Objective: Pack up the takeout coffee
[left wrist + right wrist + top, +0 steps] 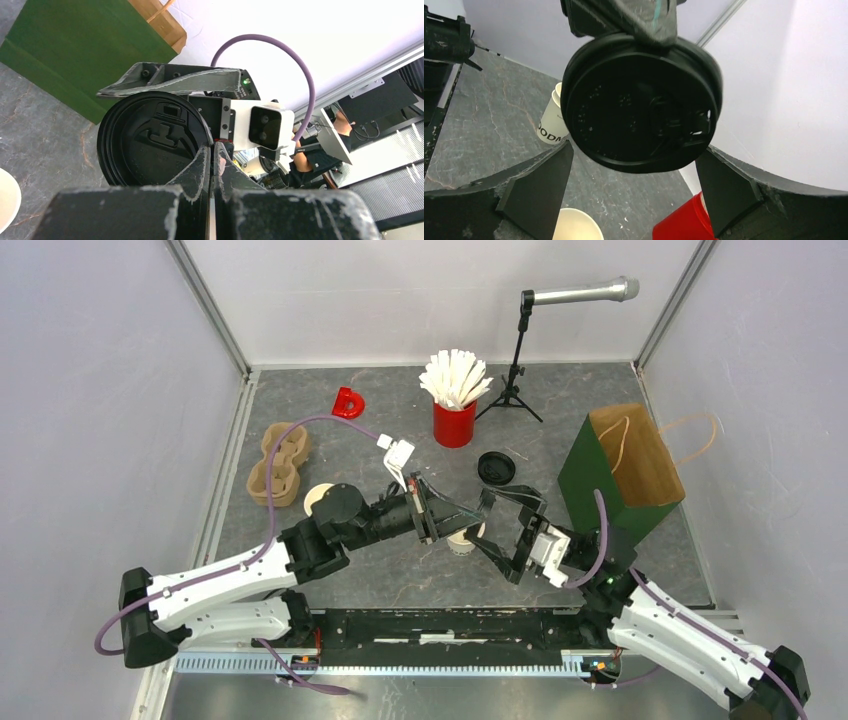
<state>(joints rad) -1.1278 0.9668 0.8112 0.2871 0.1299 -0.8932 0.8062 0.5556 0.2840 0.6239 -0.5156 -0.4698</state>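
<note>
My left gripper [212,147] is shut on the rim of a round black lid [150,142], held on edge above the table. In the right wrist view the lid [641,107] hangs between the fingertips of my open right gripper [634,152], which do not touch it. From above, both the left gripper [478,508] and the right gripper [497,520] meet over an open white paper cup [463,539]. A second white cup [320,498] stands behind the left arm, partly hidden. Another black lid [497,468] lies flat on the table.
A red cup of white sticks [455,420] stands at the back. The brown pulp carrier [278,465] lies left, with a small red object [348,403] beyond it. A green paper bag [615,475] stands open at the right, next to a microphone stand [515,380].
</note>
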